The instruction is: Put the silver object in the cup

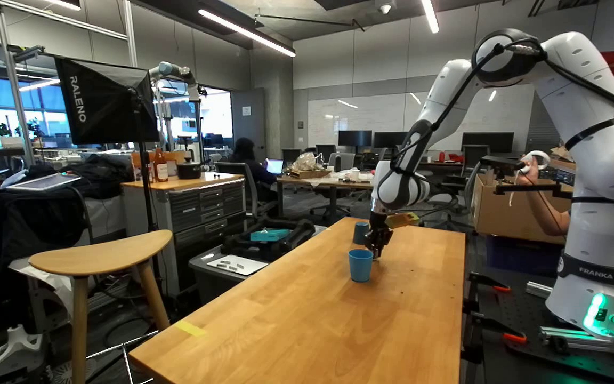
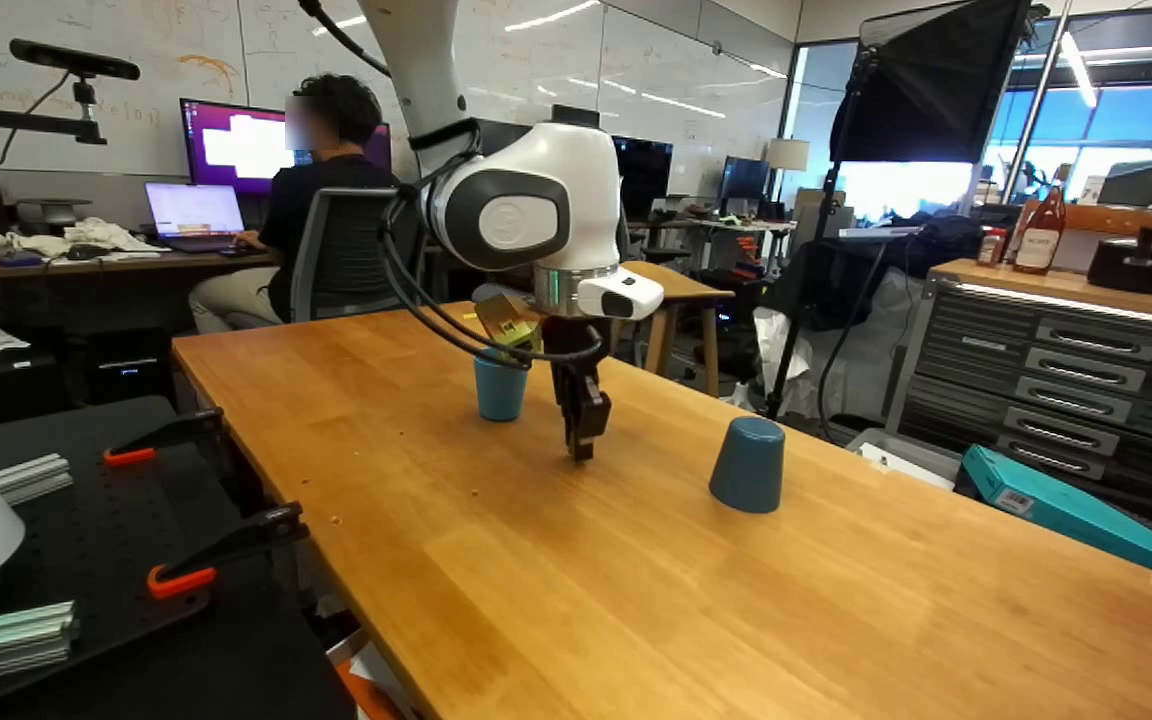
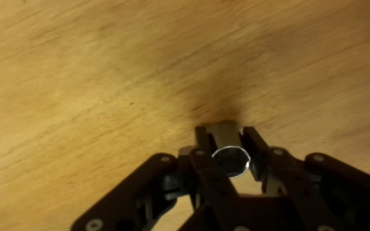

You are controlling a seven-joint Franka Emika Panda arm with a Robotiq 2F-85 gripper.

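Note:
The silver object [image 3: 231,162] is a short hollow-looking cylinder with a shiny round rim, seen in the wrist view. My gripper [image 3: 225,132] has one finger on each side of it and looks shut on it, close to the tabletop. The bright blue cup [image 1: 360,265] stands upright in an exterior view, beside my gripper [image 1: 377,253]. The cup [image 2: 501,385] also shows in an exterior view, apart from my gripper [image 2: 584,440]. The silver object is mostly hidden by the fingers in both exterior views. Whether it touches the table is unclear.
A darker blue cup [image 2: 748,466] stands upside down on the wooden table [image 2: 636,570], on the other side of my gripper from the upright cup; it also shows in an exterior view [image 1: 360,233]. Clamps [image 1: 491,282] sit along the table edge by the robot base.

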